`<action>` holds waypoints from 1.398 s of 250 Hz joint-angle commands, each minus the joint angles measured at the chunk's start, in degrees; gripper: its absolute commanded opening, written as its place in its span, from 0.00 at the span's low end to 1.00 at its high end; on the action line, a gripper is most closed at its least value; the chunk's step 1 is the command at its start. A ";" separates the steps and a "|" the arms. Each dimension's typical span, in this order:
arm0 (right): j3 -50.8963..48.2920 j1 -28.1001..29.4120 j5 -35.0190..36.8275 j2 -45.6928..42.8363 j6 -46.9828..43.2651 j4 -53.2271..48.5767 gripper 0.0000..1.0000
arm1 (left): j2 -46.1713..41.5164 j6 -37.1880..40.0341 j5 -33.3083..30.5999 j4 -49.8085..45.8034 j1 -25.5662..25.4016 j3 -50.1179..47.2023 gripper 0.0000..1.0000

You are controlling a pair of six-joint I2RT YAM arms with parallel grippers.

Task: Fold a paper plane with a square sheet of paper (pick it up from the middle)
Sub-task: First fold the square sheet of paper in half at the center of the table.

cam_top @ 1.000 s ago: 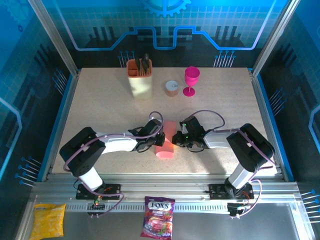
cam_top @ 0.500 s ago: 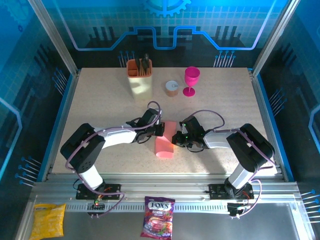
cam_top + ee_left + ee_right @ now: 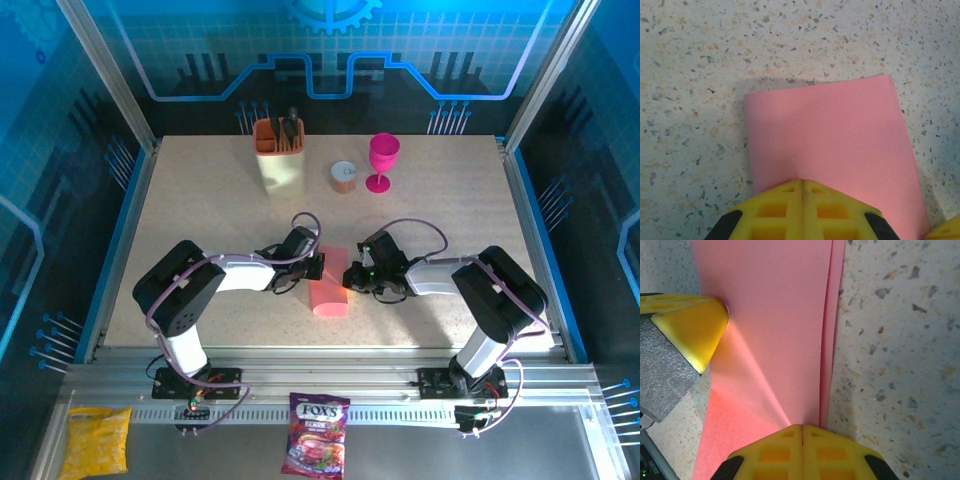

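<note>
The square sheet of paper [image 3: 331, 292] is salmon pink and lies folded in half as a narrow rectangle on the speckled table, between my two arms. My left gripper [image 3: 319, 266] is shut, and its joined tips [image 3: 803, 181] rest on the far half of the paper [image 3: 830, 135]. From the other side my right gripper [image 3: 349, 276] is shut too. Its tips [image 3: 802, 426] touch the paper [image 3: 775, 315] beside the doubled long edge. A yellow finger [image 3: 690, 325] of the left gripper presses the sheet's opposite side. Whether either gripper pinches the paper is unclear.
At the back stand an orange and cream utensil holder [image 3: 279, 160], a small round tin [image 3: 343, 177] and a magenta goblet [image 3: 383, 160]. A candy bag [image 3: 317, 445] and a yellow packet [image 3: 95, 440] lie on the metal ledge in front of the arm bases.
My left gripper has closed and slid toward the far end of the paper, its arm stretching out. The right gripper has stayed put.
</note>
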 commanded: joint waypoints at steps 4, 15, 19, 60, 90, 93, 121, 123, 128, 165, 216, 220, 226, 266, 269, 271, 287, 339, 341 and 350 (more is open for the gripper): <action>-1.58 1.30 3.22 3.32 -0.92 -7.61 0.00 | -0.76 -0.97 -1.06 -1.38 0.38 -0.92 0.00; -1.61 1.29 3.32 3.23 -0.95 -7.61 0.00 | -1.51 -0.74 -0.59 -1.99 0.43 -0.14 0.00; -1.68 1.29 3.29 3.21 -0.96 -7.70 0.00 | -1.84 -0.63 -0.41 -2.26 0.45 0.19 0.00; -1.53 1.28 3.45 2.94 -1.03 -8.14 0.00 | -4.41 -0.07 1.26 -4.26 1.08 3.76 0.00; -1.29 1.37 3.46 3.07 -1.00 -8.31 0.00 | -4.33 0.26 2.51 -4.99 2.05 5.64 0.00; -1.22 1.38 3.47 3.05 -1.00 -8.31 0.00 | -4.29 0.31 2.51 -5.04 2.13 5.80 0.00; -1.08 1.38 3.52 3.18 -1.10 -8.48 0.00 | -2.92 0.65 2.85 -5.14 2.62 6.71 0.00; -1.09 1.38 3.50 3.17 -1.07 -8.51 0.00 | -2.80 0.69 2.81 -5.06 2.72 6.71 0.00; -1.06 1.38 3.55 3.11 -1.07 -8.49 0.00 | -2.58 0.68 2.86 -5.09 2.75 6.80 0.00; -1.03 1.38 3.52 3.25 -0.99 -8.49 0.00 | -0.56 0.84 2.86 -4.20 3.28 6.56 0.00; -0.83 1.38 3.56 3.75 -1.07 -8.41 0.00 | 2.74 0.93 1.50 -2.75 4.12 5.95 0.00; -0.82 1.38 3.55 3.77 -1.11 -8.42 0.00 | 3.02 0.89 1.31 -2.62 4.16 5.88 0.00; -0.67 1.38 3.54 3.89 -1.11 -8.47 0.00 | 3.29 0.83 1.04 -2.44 4.21 5.80 0.00; -0.63 1.56 3.62 4.18 -0.97 -8.34 0.00 | 4.39 0.43 -0.21 -0.99 4.56 3.83 0.00; -0.61 1.56 3.67 4.17 -0.94 -8.31 0.00 | 4.39 0.39 -0.19 -0.87 4.61 3.66 0.00; -0.64 1.58 3.72 4.19 -0.97 -8.31 0.00 | 4.39 0.34 -0.23 -0.78 4.60 3.53 0.00; -0.73 1.64 3.83 4.30 -0.89 -8.31 0.00 | 4.48 0.06 -0.41 -0.68 4.69 3.01 0.00; -0.82 1.73 4.20 4.17 -1.09 -8.62 0.00 | -2.57 -2.22 2.65 -1.25 4.43 1.36 0.00; -0.82 1.73 4.24 4.19 -1.20 -8.65 0.00 | -3.04 -2.25 2.78 -1.43 4.43 1.35 0.00; -0.58 1.73 4.38 4.23 -1.35 -8.81 0.00 | -5.08 -2.59 3.53 -2.04 4.30 1.11 0.00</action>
